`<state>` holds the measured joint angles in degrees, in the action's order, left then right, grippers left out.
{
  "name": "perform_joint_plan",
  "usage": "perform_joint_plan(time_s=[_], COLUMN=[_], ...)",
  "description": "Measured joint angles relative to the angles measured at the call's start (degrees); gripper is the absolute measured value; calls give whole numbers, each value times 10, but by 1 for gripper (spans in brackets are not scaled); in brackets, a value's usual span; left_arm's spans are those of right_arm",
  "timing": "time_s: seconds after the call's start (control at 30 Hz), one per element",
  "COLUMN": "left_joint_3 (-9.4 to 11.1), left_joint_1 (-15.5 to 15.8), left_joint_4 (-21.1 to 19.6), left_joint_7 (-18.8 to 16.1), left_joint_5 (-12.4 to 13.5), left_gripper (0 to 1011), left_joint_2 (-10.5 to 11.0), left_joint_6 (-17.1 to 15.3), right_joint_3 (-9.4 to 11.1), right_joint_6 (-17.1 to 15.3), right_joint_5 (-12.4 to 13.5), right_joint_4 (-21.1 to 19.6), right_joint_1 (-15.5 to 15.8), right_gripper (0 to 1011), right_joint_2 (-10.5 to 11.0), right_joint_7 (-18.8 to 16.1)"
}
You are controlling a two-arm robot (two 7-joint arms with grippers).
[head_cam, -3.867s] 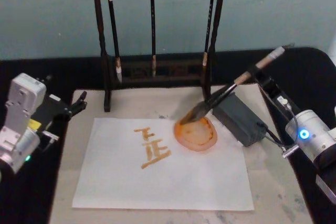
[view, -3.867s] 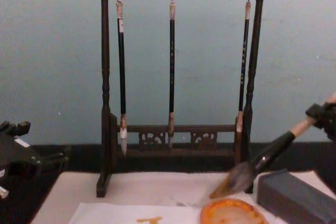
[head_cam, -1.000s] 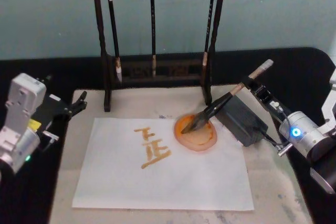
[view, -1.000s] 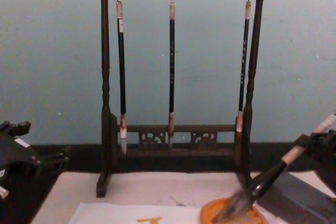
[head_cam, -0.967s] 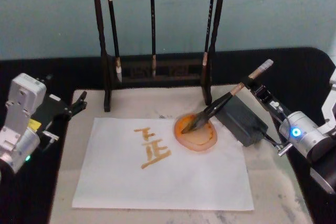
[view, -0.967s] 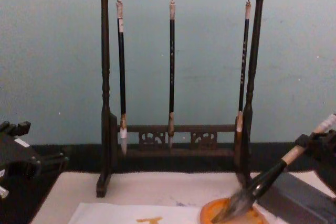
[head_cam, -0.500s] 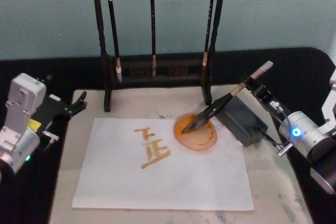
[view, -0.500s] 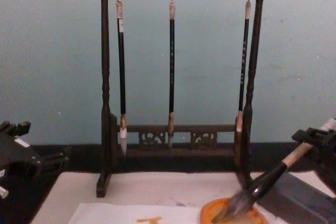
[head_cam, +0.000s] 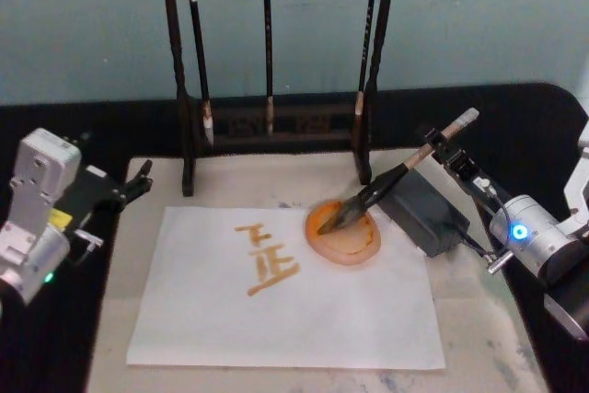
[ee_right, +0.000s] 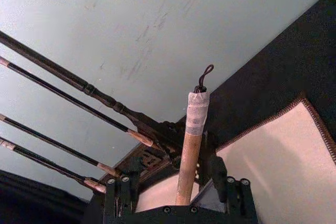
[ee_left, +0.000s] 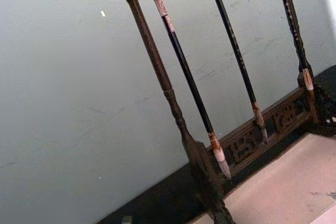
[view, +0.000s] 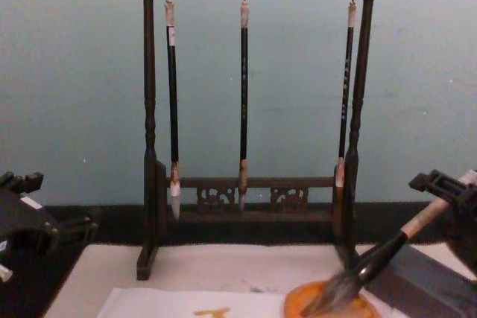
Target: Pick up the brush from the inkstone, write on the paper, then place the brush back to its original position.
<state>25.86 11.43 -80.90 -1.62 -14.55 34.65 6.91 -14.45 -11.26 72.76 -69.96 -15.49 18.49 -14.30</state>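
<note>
- Right side first: in the right wrist view the fingers (ee_right: 122, 195) stand apart with the pale handle of the brush (head_cam: 386, 181) running up between them. There is a clear gap on one side. On the other side I cannot tell whether the finger touches the wood.
- So the right gripper (head_cam: 442, 147) reads to me as spread around the upper handle, not clamped on it, out over the right rear of the mat.
- The brush lies tilted. Its grey-brown tuft is down in the orange dish (head_cam: 354, 260), its black shaft crosses the far left corner of the dark grey block (head_cam: 425, 218), and its taped top end points up and to the right.
- The chest view cuts off the lower edge of the dish, and the tuft tip is blurred there.
- The left gripper (head_cam: 136, 183) is parked at the left edge of the beige mat (head_cam: 239, 177), fingers parted and holding nothing.
- Count: one large brush, and three slim brushes (view: 244, 87) hanging on one dark wooden rack (view: 149, 109). The head view crops the rack's top bar.
- One white paper (head_cam: 304, 310) lies on the mat and carries two orange characters (head_cam: 267, 260). The dish sits on its right rear corner.
- The mat lies on a black bench (head_cam: 525, 126).
</note>
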Motion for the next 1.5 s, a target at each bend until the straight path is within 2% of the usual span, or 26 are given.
perform_joint_plan(time_s=[0.2, 0.67, 0.93, 1.1, 1.2, 1.23, 1.33, 1.37, 1.5], left_joint_3=[0, 0, 0, 0, 0, 0, 0, 0, 0], left_joint_1=[0, 0, 0, 0, 0, 0, 0, 0, 0], left_joint_4=[0, 0, 0, 0, 0, 0, 0, 0, 0], left_joint_7=[0, 0, 0, 0, 0, 0, 0, 0, 0], left_joint_5=[0, 0, 0, 0, 0, 0, 0, 0, 0], left_gripper=[1010, 1010, 1010, 1010, 1010, 1010, 1010, 1010, 1010], left_joint_2=[0, 0, 0, 0, 0, 0, 0, 0, 0], left_joint_6=[0, 0, 0, 0, 0, 0, 0, 0, 0], right_joint_3=[0, -1, -1, 0, -5, -5, -14, -14, -27], right_joint_6=[0, 0, 9, 24, 45, 45, 73, 73, 105], right_joint_5=[0, 0, 14, 18, 3, 3, -23, -23, -78], right_joint_4=[0, -4, -56, -103, -135, -135, -162, -162, -183], right_joint_1=[0, 3, 38, 73, 94, 94, 108, 108, 113], right_gripper=[1000, 1000, 1000, 1000, 1000, 1000, 1000, 1000, 1000], right_joint_2=[0, 2, 23, 41, 54, 54, 64, 64, 68], right_joint_7=[0, 1, 24, 44, 57, 57, 70, 70, 90])
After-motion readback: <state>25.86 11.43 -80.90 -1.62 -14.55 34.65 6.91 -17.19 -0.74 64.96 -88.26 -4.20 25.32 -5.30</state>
